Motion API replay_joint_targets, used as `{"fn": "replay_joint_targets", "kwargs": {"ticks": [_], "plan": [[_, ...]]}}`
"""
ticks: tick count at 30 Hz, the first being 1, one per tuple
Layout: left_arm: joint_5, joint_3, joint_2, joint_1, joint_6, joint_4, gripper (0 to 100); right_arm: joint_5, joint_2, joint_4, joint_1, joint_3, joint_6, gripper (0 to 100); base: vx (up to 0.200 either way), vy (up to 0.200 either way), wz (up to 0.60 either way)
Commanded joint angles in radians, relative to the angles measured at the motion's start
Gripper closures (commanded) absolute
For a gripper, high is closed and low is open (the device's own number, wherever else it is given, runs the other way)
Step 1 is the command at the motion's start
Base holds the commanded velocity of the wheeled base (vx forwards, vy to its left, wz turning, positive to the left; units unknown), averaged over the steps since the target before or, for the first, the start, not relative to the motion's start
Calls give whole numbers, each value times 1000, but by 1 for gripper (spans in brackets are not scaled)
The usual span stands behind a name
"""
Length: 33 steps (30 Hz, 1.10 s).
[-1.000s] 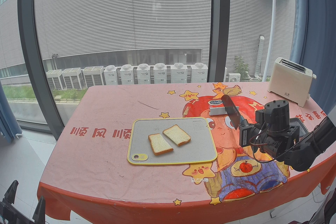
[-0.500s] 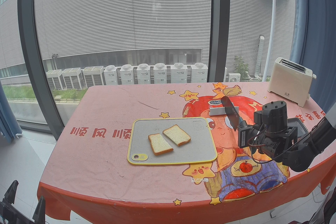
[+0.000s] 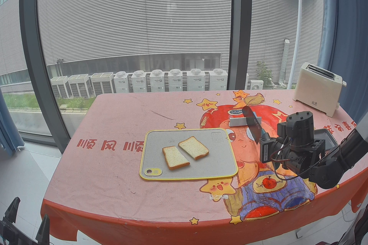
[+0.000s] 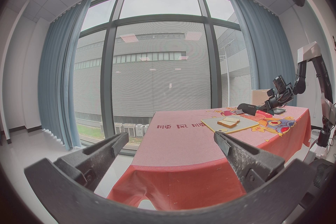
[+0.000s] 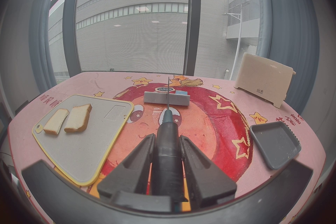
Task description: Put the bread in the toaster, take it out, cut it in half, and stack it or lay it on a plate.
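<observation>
Plate (image 3: pixel 330 136) mostly behind right arm (image 3: pixel 339 163); knife handle (image 5: pixel 167 161) seemingly buried in right claw (image 5: pixel 167 139).

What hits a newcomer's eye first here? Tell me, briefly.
The right claw grips a black-bladed knife by its handle, blade raised, right of the cutting board. Two bread halves lie side by side on that grey, yellow-rimmed board. A cream toaster stands farther back on the right.
</observation>
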Motion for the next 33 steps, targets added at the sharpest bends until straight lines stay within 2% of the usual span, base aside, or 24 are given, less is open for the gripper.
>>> {"fn": "replay_joint_targets", "kwargs": {"ticks": [1, 26, 27, 33], "plan": [[0, 16, -5, 0, 0, 0, 0, -1, 0, 0, 4, 1, 1, 100, 0, 0, 0], [0, 16, -5, 0, 0, 0, 0, -1, 0, -2, 6, 8, 1, 100, 0, 0, 0], [0, 16, -5, 0, 0, 0, 0, -1, 0, -2, 6, 8, 1, 0, 0, 0, 0], [0, 16, -5, 0, 0, 2, 0, -1, -2, -8, 6, 7, 1, 0, 0, 0, 0]]}}
